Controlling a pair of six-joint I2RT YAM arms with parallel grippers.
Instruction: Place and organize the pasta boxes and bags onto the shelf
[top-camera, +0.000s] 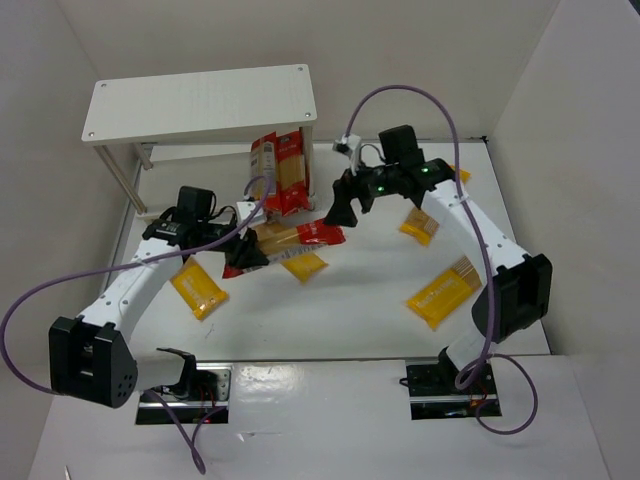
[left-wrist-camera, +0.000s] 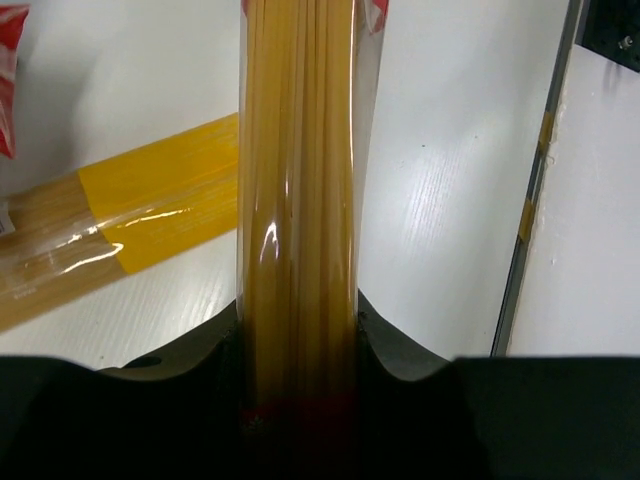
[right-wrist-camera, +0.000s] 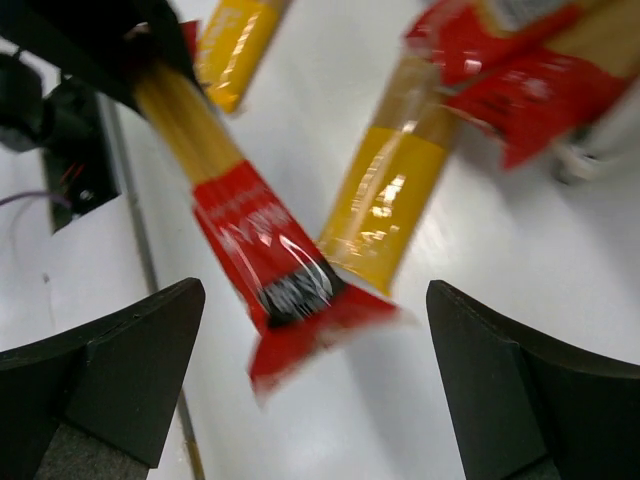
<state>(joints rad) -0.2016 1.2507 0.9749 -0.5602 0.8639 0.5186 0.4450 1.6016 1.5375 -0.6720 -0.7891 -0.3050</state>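
Note:
My left gripper (top-camera: 247, 256) is shut on a red spaghetti pack (top-camera: 300, 237) and holds it by one end. In the left wrist view the pack's clear window (left-wrist-camera: 300, 180) runs straight up from between the jaws (left-wrist-camera: 298, 345). My right gripper (top-camera: 343, 207) is open and empty, just beyond the pack's free red end (right-wrist-camera: 262, 250). Its fingers (right-wrist-camera: 110, 370) stand wide apart on either side. Two red packs (top-camera: 280, 172) lean against the white shelf (top-camera: 200, 100) by its right leg. A yellow pack (top-camera: 303, 265) lies under the held pack and also shows in both wrist views (left-wrist-camera: 150, 190) (right-wrist-camera: 385, 200).
More yellow packs lie on the table: one at the left (top-camera: 198, 290), one at the right front (top-camera: 443, 292), one under the right arm (top-camera: 420, 225). White walls close in the table at the back and sides. The arm bases (top-camera: 440, 385) stand at the near edge.

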